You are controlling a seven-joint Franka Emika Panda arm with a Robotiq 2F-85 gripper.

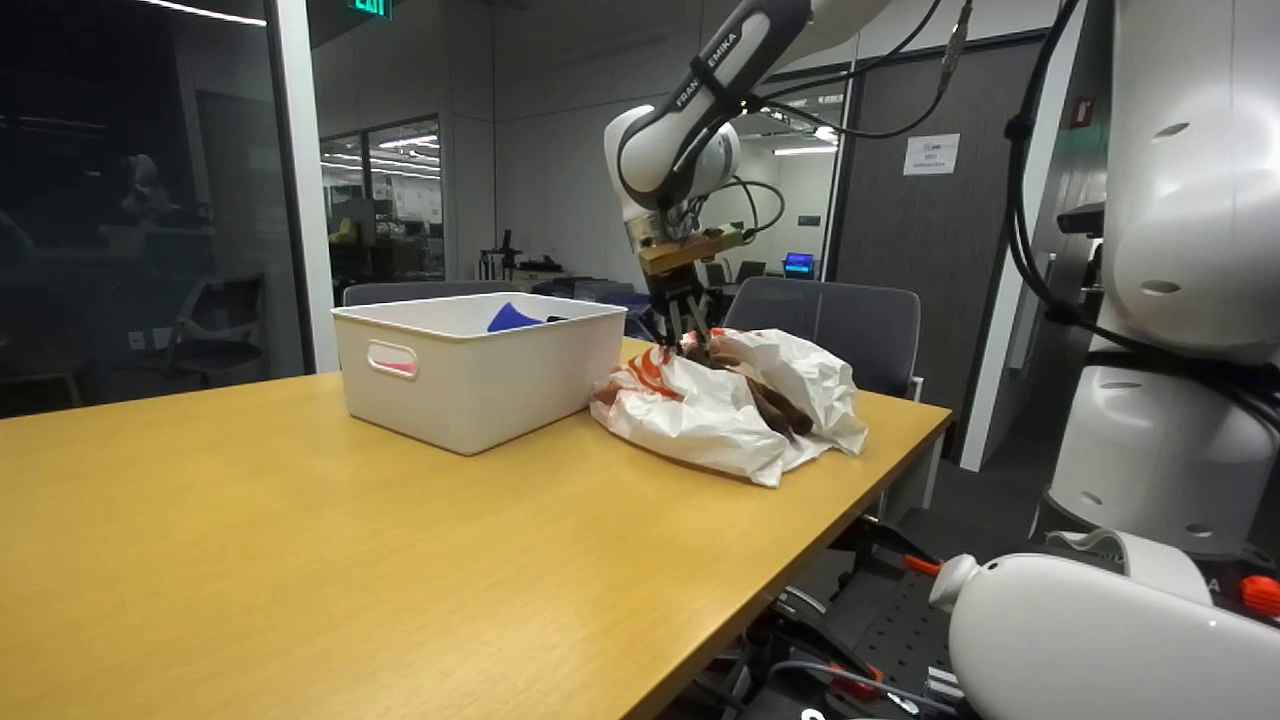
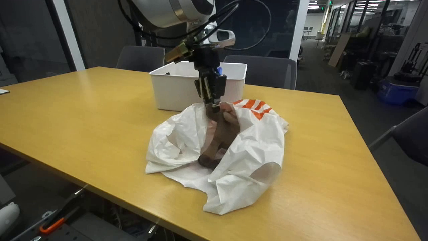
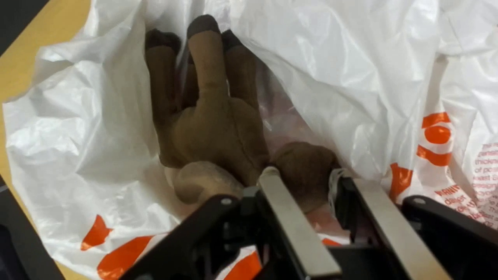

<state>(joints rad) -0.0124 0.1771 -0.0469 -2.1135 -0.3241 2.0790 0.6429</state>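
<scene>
Brown toy (image 3: 214, 128) inside white bag (image 3: 109, 147); your gripper (image 3: 305, 173), half-spread, straddles toy's rounded lump (image 3: 307, 159), can't tell if gripped. Careful: loose bag plastic crowding close could snag, drag along.

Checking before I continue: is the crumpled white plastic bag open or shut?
Open: the bag gapes, showing the brown long-legged plush toy in the wrist view.

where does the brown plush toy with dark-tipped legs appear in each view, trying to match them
In an exterior view: brown plush toy, just right of centre.
In an exterior view: toy, about the centre.
Wrist view: toy, mostly left of and above centre.
Shared landmark: crumpled white plastic bag with orange print, bunched around the toy.
</scene>
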